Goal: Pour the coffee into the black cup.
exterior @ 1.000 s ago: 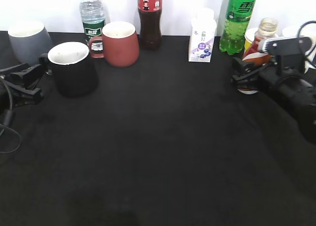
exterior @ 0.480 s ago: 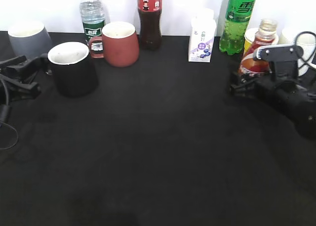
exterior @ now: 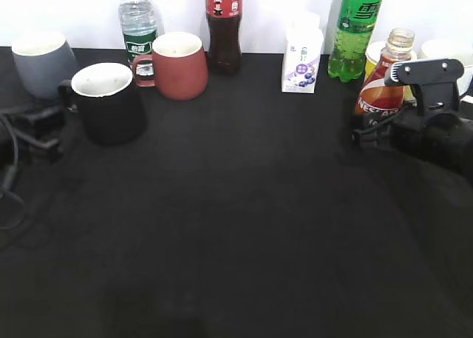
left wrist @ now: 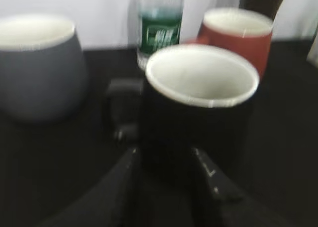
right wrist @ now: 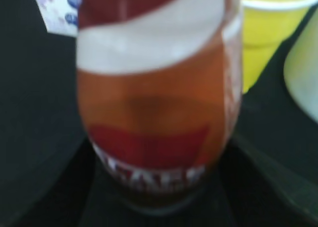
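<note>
Claws first: the left claw [left wrist: 164, 167] stands spread around the black cup [exterior: 109, 101] at the surface's [exterior: 236, 205] left; the right claw [exterior: 367, 133] is open around the coffee [exterior: 386, 83], upright at the far right

bare mid-table [exterior: 244, 205]; bottles, mugs along back

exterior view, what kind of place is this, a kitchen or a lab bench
Probably a lab bench: a black cloth table against a white wall, a staged row of drinks like the green soda bottle, and robot arms at both sides.
</note>
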Tool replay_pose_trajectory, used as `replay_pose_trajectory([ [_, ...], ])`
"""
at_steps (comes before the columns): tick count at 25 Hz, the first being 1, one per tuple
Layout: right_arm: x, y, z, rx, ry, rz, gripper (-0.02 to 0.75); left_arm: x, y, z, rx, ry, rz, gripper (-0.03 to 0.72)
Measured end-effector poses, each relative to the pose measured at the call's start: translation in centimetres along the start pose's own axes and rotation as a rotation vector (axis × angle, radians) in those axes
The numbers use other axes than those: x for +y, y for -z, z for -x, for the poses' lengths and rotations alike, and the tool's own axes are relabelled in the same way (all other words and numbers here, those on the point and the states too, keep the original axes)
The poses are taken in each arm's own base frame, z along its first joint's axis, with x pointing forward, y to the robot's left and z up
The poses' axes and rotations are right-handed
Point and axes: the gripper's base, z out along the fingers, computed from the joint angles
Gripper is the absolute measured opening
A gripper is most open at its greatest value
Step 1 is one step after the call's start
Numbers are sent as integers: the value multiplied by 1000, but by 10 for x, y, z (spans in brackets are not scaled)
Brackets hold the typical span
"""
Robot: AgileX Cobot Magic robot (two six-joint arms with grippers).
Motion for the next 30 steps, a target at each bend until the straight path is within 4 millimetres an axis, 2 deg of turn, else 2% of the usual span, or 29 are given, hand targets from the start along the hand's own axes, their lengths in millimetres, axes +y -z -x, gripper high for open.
replay_pose_trajectory([
  [5,0,19,11,109,-17,2,596,0,16,9,125,91,44,257],
  [7,0,33,16,187,-23,7,595,-7,25,7,246,99,55,257],
  [9,1,50,18,306,-63,8,595,-14,31,5,455,128,107,257],
  [10,2,57,16,373,-65,15,595,-19,34,8,556,164,136,257],
  [12,3,75,20,449,-73,26,595,-25,43,37,657,199,167,257],
  [14,3,108,37,451,-73,44,595,-26,61,84,623,186,182,257],
  [16,5,156,61,362,-110,74,595,-27,92,121,511,157,181,257],
  [19,6,242,90,45,-152,130,595,-27,159,141,391,145,196,256],
  [21,6,279,87,-19,-147,158,595,-28,192,140,368,124,198,245],
  [23,6,304,70,67,-104,164,595,-28,227,127,286,103,188,232],
  [25,3,316,51,183,-41,127,595,-28,253,96,270,86,188,230],
  [27,-2,323,26,249,-51,77,595,-27,274,68,248,59,185,230],
  [30,-11,344,-5,127,-100,-5,595,-33,288,53,192,29,116,230],
])
